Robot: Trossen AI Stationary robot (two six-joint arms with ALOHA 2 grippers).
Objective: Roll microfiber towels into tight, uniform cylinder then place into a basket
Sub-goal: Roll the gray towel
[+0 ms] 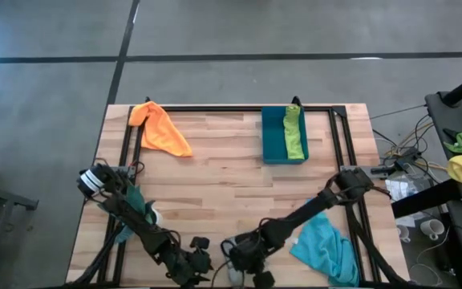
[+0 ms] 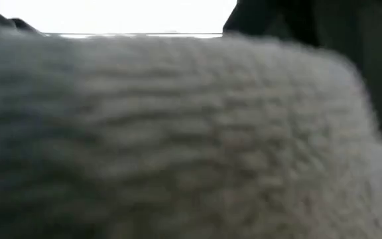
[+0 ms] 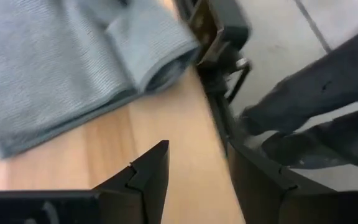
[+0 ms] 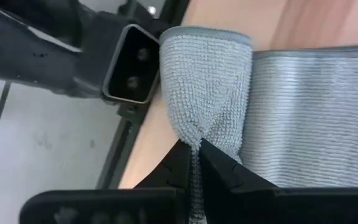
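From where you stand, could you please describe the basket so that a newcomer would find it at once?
Look at the far edge of the wooden table, right of centre, against the black frame rail. There sits the basket, a shallow rectangular teal-blue bin holding a rolled lime green towel. Unlike the loose orange towel at the far left or the crumpled turquoise towel nearby, it is rigid, with low straight walls.

Grey concrete floor surrounds the wooden table.
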